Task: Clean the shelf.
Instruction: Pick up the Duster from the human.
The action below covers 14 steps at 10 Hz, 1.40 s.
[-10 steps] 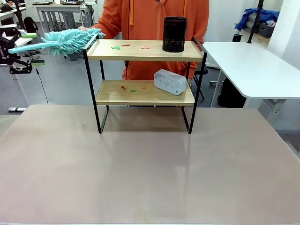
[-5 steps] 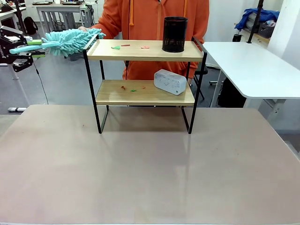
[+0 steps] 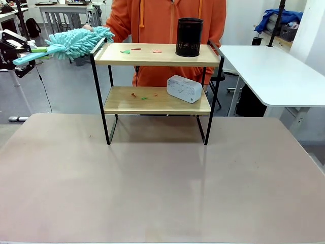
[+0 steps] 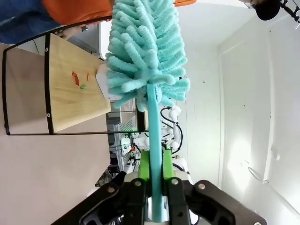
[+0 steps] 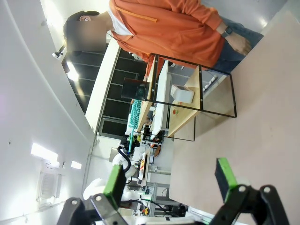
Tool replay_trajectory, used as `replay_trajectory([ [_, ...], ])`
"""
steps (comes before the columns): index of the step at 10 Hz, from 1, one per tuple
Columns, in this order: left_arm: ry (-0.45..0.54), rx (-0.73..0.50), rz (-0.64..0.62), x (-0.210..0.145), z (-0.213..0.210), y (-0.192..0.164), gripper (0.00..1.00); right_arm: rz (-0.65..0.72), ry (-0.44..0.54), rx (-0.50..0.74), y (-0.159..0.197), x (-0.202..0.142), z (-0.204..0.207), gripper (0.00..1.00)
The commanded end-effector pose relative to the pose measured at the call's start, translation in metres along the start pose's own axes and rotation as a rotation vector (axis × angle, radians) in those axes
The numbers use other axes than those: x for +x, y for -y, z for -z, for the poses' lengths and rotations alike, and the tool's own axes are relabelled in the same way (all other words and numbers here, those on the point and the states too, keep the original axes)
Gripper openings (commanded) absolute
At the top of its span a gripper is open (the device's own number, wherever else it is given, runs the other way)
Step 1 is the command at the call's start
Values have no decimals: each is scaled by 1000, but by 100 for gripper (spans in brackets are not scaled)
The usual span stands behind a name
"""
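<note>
The left hand (image 4: pixel 156 176) clamps the teal duster (image 3: pixel 78 39), head just at the left rail of the shelf (image 3: pixel 147 60) on the worktop (image 3: pixel 162 188), the right hand (image 5: pixel 169 177) gapes, and too broad a sweep could knock the mesh pen cup (image 3: pixel 189 37) off the top board.

A lab workroom: white work tables (image 3: pixel 269 71), grey floor (image 3: pixel 66 96), ceiling lights (image 5: pixel 41 151).

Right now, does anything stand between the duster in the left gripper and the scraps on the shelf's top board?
Only the raised left rail of the shelf lies between the duster and the scraps. The black cup stands beyond them, farther right.
</note>
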<state>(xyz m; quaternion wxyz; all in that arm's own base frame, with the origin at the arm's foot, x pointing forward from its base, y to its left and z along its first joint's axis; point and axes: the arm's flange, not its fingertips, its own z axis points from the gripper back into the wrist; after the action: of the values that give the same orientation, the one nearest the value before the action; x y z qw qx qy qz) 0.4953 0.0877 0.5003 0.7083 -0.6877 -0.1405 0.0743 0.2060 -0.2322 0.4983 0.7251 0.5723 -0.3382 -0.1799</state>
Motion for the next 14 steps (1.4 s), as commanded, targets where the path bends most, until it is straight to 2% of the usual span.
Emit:
replay_trajectory([
  [1,-6,-32,0,-5,1,7,0,-28,7,15,-2,4,1,100],
  [3,-20,-33,47,-23,-14,16,0,-28,7,15,-2,4,1,100],
  [4,-60,-40,75,-45,-34,18,0,-28,7,15,-2,4,1,100],
  [5,-30,-19,121,-67,-61,15,0,-28,7,15,-2,4,1,100],
  [6,14,-21,124,-92,-96,7,0,-28,7,15,-2,4,1,100],
  [7,7,33,106,-113,-119,-6,0,-28,7,15,-2,4,1,100],
  [8,-32,130,62,-132,-139,-22,0,-28,7,15,-2,4,1,100],
  [10,-138,185,2,-161,-188,-42,0,-28,7,15,-2,4,1,100],
  [11,-139,216,46,-166,-193,-51,0,-28,7,15,-2,4,1,100],
  [12,-105,287,121,-164,-182,-59,0,-28,7,15,-2,4,1,100],
  [13,-97,214,-15,-172,-190,-52,0,-28,7,15,-2,4,1,100],
  [14,-97,214,-15,-172,-190,-52,0,-28,7,15,-2,4,1,100],
])
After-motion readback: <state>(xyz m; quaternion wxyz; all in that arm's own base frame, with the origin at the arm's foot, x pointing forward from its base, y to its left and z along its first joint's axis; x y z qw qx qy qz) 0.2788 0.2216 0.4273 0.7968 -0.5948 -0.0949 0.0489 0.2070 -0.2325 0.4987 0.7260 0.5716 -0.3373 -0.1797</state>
